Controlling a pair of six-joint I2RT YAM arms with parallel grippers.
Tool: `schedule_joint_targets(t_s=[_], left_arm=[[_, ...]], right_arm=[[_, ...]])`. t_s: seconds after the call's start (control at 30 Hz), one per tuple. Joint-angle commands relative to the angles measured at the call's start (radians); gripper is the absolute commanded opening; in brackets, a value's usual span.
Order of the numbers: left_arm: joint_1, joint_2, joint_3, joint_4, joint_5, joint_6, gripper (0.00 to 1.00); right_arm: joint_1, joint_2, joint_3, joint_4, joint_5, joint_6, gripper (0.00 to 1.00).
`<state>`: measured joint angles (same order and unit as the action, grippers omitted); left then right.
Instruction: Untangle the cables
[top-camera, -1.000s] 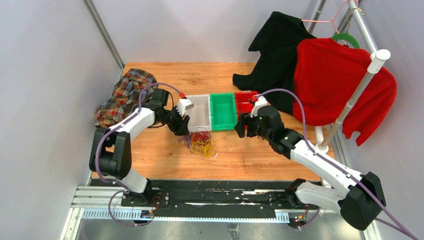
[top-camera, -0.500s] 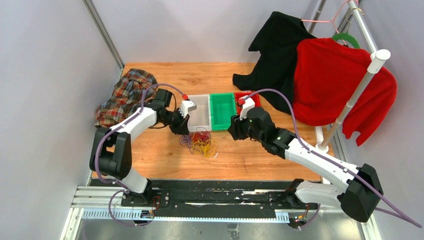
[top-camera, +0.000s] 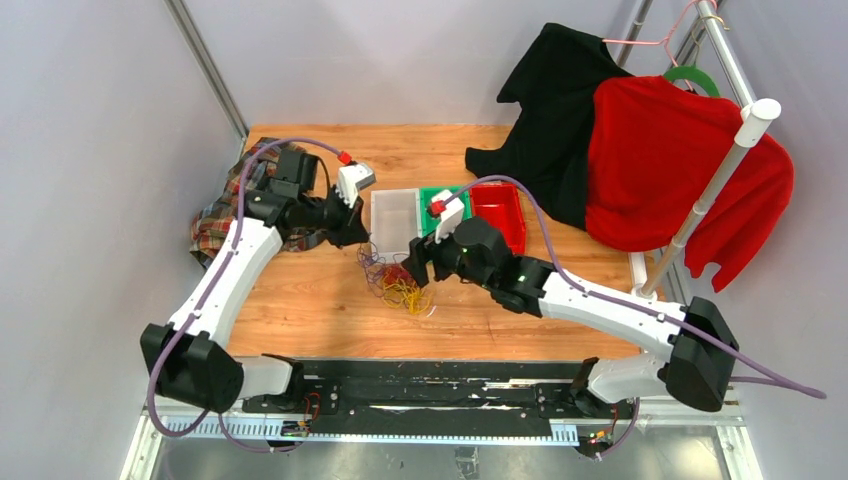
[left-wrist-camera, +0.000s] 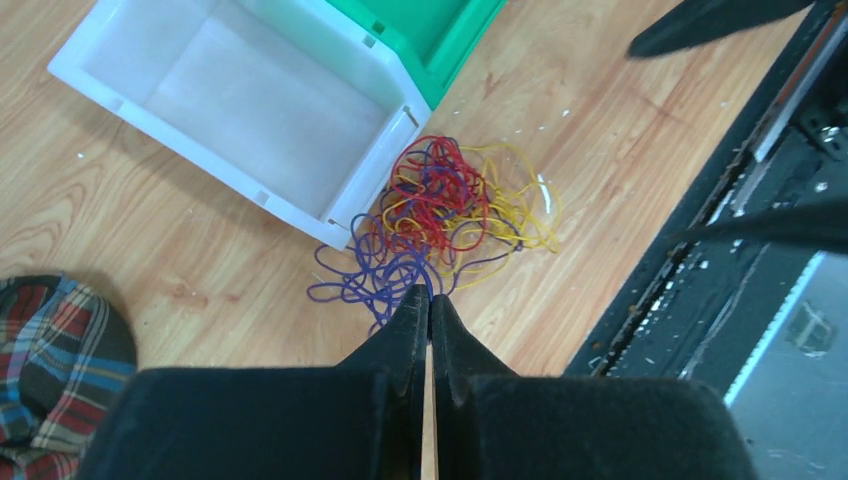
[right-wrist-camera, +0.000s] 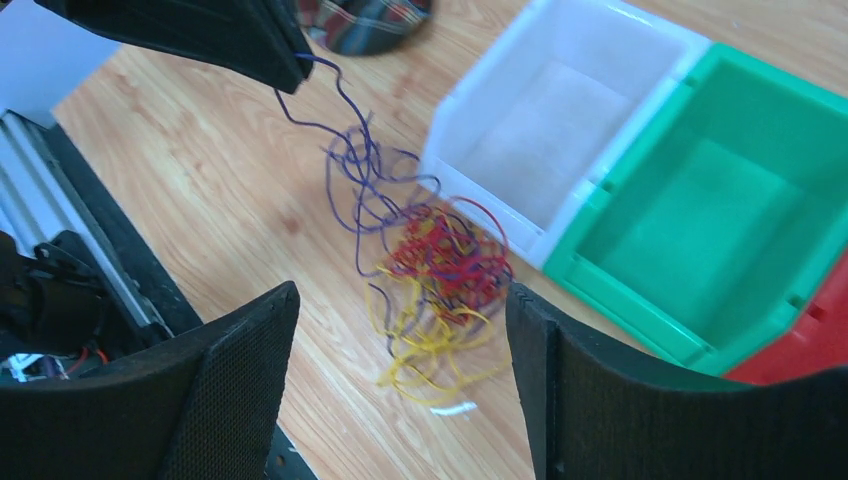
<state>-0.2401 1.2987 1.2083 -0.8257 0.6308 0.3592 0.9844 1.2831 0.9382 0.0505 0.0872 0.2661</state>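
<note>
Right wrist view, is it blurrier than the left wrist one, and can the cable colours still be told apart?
Right wrist view: soft, the thin red, yellow and purple cables smeared, yet their colours separate. Left wrist view: sharper, single strands crisp, though the black fingers near the lens are a featureless dark mass. Top external view: even light, no glare.

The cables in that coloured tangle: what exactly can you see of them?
The cables are thin, flexible strands in red, yellow and purple, knotted into one loose, curly heap. It lies on the wooden table, against a corner of the empty white bin. Red sits in the middle, with yellow on one side and purple on the other. One purple strand runs up out of the heap to the left arm's jaws, which are shut on it.
</note>
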Motion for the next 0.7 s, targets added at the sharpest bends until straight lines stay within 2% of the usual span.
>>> schedule_joint_targets(t_s=[0.0,0.3,0.5,0.67], left_arm=[[-0.008,-0.068,0.070,-0.099,0.022,-0.111,0.01],[-0.008,-0.152,0.186,-0.147,0.095,-0.245,0.01],[-0.008,-0.172,0.202,-0.160,0.117,-0.271,0.01],[-0.008,-0.164,0.229,-0.164,0.138,-0.284,0.01]], right_arm=[[0.071,0.049,0.062,0.163,0.055,-0.008,0.76],[0.105,0.159,0.127,0.290,0.106,-0.006,0.72],[0.105,0.225,0.146,0.388,0.116,0.043,0.69],[0.105,0.273,0.176,0.393,0.157,0.061,0.65]])
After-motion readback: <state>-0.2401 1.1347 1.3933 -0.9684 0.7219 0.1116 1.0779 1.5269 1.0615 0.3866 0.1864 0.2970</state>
